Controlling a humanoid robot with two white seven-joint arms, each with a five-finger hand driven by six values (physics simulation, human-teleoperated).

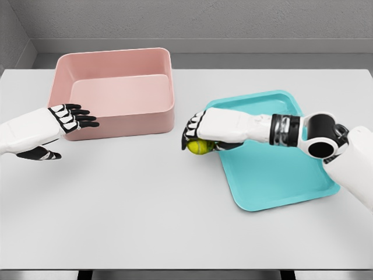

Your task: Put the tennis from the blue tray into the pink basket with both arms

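Observation:
A yellow-green tennis ball (199, 147) is held in my right hand (201, 135), whose fingers curl over it from above. Hand and ball sit just past the left edge of the blue tray (280, 175), over the table. The pink basket (116, 93) stands at the back left, and nothing shows inside it. My left hand (73, 119) hovers in front of the basket's front left wall, fingers stretched out and thumb apart, holding nothing.
The white table (145, 216) spreads wide in front of the basket and the tray. A grey wall runs behind its far edge. Roughly a hand's width of table separates the basket from the tray.

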